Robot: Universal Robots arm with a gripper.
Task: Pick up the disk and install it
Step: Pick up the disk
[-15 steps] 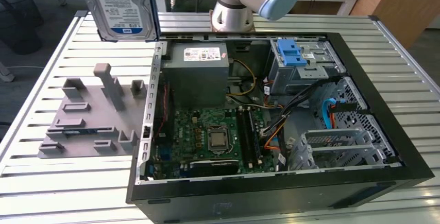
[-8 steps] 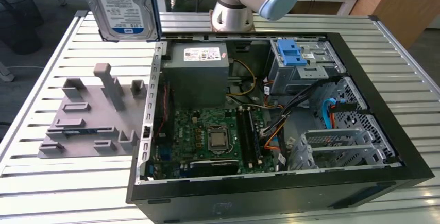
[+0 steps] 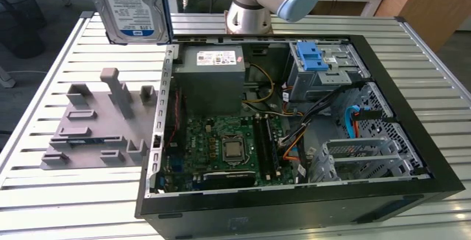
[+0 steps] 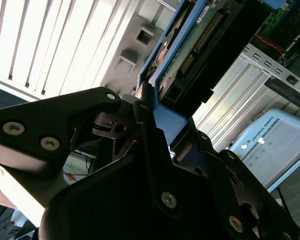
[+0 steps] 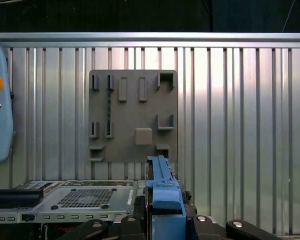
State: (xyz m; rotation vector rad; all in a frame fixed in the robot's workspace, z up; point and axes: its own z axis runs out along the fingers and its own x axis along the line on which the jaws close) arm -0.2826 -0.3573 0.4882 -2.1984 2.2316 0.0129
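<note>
In the upper left of the exterior view, we've got the disk up in the air, standing upright with its label facing us, over the table and just beside the upper left corner of the open computer case. In the second wrist view the gripper is clenched on the disk's blue side rail. Left of the case, the grey holder plate lies flat on the table.

At the upper left of the exterior view, the disk shows a glossy paper label on bare silver metal, edged with smooth blue plastic rails. The table is ribbed pale metal, dully shiny. The fixture plate looks like matt grey plastic. The gripper is matt black, its screw heads bright.
</note>
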